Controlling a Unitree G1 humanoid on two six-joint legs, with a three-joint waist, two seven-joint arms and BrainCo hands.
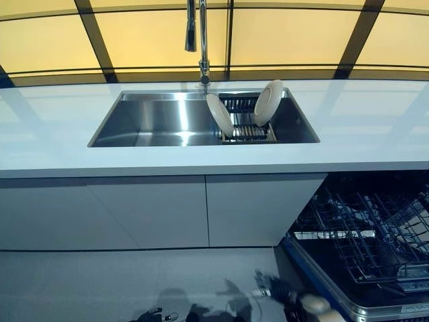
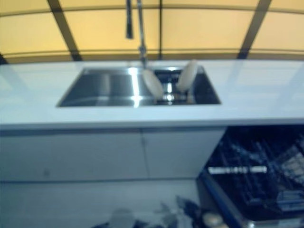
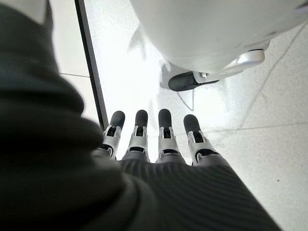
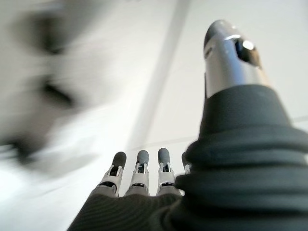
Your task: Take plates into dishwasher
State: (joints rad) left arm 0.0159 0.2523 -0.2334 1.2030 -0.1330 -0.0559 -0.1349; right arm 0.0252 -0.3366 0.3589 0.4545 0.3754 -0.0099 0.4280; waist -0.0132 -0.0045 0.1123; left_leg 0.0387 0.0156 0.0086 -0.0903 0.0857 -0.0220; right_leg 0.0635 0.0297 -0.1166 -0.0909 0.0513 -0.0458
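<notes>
Both hands hung low with fingers straight, holding nothing: left hand (image 3: 159, 139), right hand (image 4: 139, 175). Two plates (image 1: 220, 115) (image 1: 267, 102) leaned in the sink (image 1: 154, 121) at twelve o'clock; the dishwasher (image 1: 365, 251) lay open at four. Tilted plates might be knocked over if gripped clumsily.

No legible text anywhere.

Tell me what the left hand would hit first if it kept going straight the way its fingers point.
Probably the floor. The left hand hangs with straight fingers aimed down at pale tiles; nothing shows between, though depth is hard to judge.
</notes>
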